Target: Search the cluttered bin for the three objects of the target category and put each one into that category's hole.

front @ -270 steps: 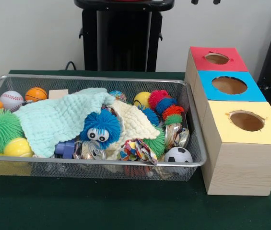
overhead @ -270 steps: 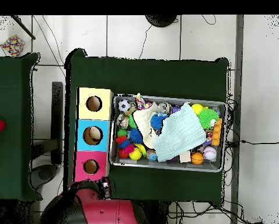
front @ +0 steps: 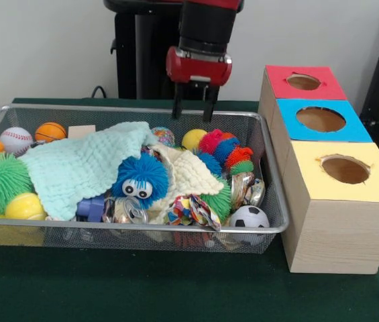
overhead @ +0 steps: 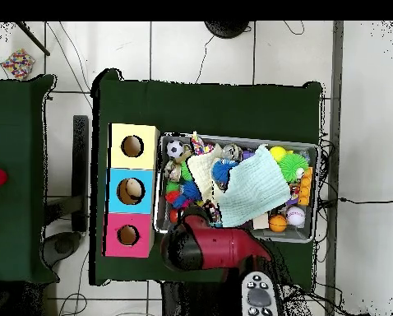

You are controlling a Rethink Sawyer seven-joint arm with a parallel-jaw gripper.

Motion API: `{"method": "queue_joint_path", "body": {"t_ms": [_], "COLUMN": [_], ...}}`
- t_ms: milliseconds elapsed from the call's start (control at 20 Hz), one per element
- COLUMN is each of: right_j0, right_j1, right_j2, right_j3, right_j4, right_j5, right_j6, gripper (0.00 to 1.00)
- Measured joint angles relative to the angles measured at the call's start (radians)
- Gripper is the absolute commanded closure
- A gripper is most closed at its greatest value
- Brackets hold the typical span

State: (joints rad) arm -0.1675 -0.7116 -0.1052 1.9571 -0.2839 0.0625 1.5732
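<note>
Puffball (front: 140, 178) in bin (front: 129, 111) between two cloths, claw (front: 194, 113) above far rim.

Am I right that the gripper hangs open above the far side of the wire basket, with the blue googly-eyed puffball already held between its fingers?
Not quite. The front view shows the gripper open and empty above the wire basket; the blue googly-eyed puffball lies in the basket, between the two cloths.

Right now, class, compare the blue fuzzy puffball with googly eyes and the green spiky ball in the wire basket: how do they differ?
The blue fuzzy puffball has white googly eyes; the green spiky ball has no face. The puffball lies mid-basket between the pale green cloth and cream cloth; the green ball sits at the basket's end farthest from the boxes. Both are round, bristly and lie in the silver wire-mesh basket.
</note>
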Motion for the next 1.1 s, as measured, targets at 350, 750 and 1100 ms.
{"method": "queue_joint_path", "body": {"t_ms": [350, 750, 1100], "right_j0": [-0.035, -0.028, -0.046], "right_j1": [-0.124, -0.088, 0.007], "right_j2": [0.004, -0.012, -0.011], "right_j3": [0.002, -0.060, -0.123], "right_j4": [-0.001, -0.001, -0.001], "right_j5": [0.050, 0.048, 0.048], "right_j6": [0.000, 0.000, 0.000], "gripper": [0.00, 0.00, 0.00]}}
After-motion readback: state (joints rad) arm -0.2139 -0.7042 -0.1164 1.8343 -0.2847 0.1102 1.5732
